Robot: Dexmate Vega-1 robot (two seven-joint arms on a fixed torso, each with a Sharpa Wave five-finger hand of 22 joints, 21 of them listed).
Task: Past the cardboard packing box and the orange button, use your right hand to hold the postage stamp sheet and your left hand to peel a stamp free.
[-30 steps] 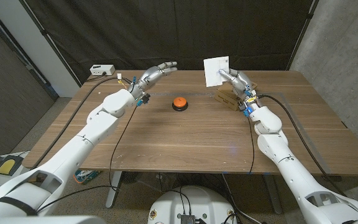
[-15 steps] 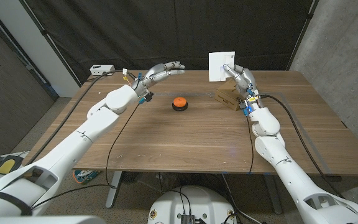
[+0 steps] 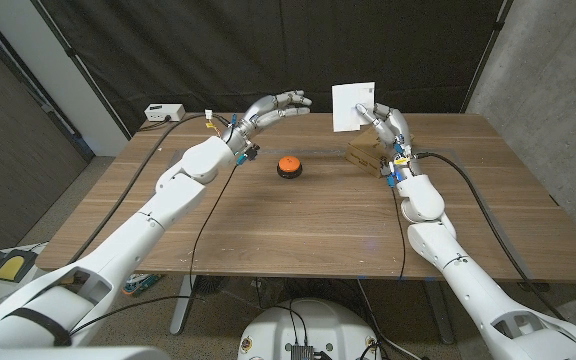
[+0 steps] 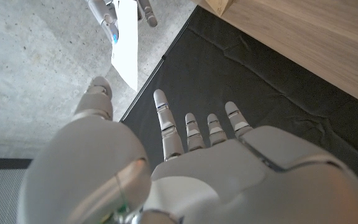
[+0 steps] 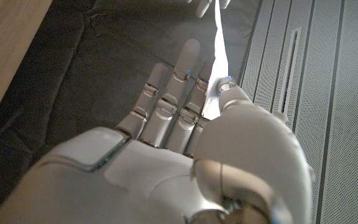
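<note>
Stamp sheet [image 3: 353,106] stands upright above the table's far edge, pinched in the right hand [image 3: 386,125] just past the cardboard box [image 3: 367,155]. Left hand [image 3: 273,108] hovers to its left — fingers spread, holding nothing (beyond the orange button [image 3: 288,165]).

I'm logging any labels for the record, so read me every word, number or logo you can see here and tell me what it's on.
No text can be read in these pictures.
Stamp sheet, held up by the right hand: looks plain white, any print too small to tell.
Cardboard box: no readable marking.
Orange button: no lettering visible.
Small white box at the table's far left: too small to read.
</note>
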